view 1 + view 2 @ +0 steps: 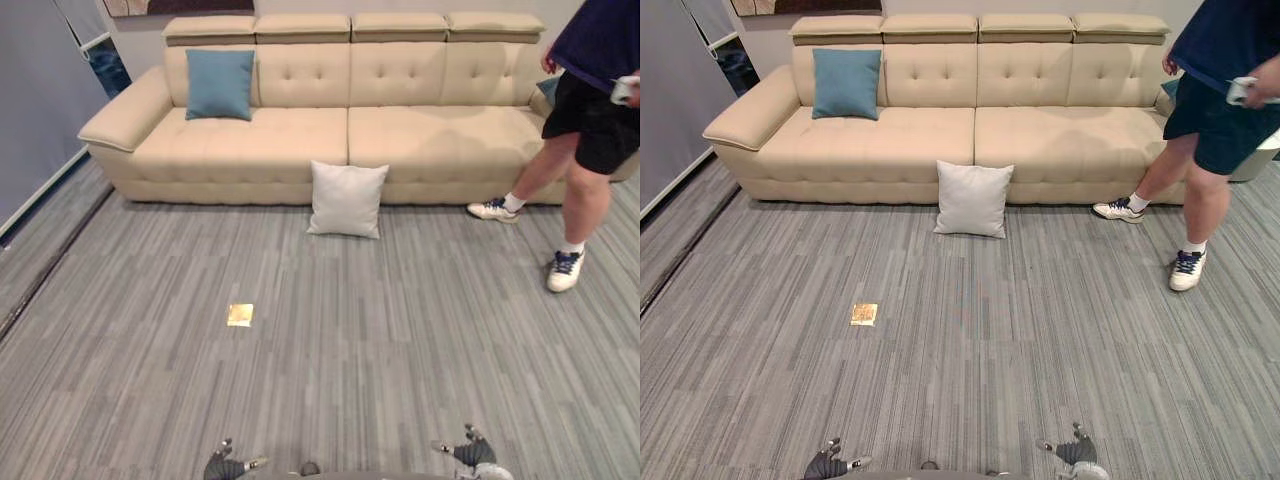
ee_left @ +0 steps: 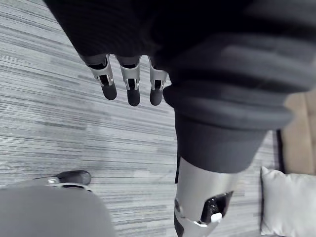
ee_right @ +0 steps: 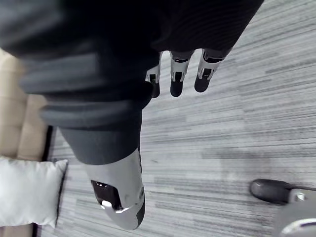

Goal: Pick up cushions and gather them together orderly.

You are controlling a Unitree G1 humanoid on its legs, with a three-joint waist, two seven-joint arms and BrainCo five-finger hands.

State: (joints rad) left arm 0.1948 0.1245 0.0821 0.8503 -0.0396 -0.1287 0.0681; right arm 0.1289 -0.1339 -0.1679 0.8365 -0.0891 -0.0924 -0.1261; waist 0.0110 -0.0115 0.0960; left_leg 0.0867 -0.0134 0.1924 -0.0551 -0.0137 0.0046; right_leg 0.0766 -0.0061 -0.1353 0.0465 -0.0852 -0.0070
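A white cushion (image 1: 347,199) leans upright on the floor against the front of the beige sofa (image 1: 300,140). On the sofa's left seat a blue cushion (image 1: 220,84) rests against the backrest. Another blue cushion (image 1: 549,90) peeks out at the sofa's right end, mostly hidden behind a person. My left hand (image 1: 228,467) and right hand (image 1: 472,455) hang low at the near edge, far from the cushions. Each wrist view shows its own fingers (image 2: 128,86) (image 3: 177,76) straight and holding nothing, with the white cushion (image 2: 289,202) (image 3: 27,190) beyond.
A person (image 1: 590,130) in dark shorts and white shoes stands at the right by the sofa's end, holding a white object. A small yellow square (image 1: 240,315) lies on the grey striped floor between me and the sofa. A grey wall runs along the left.
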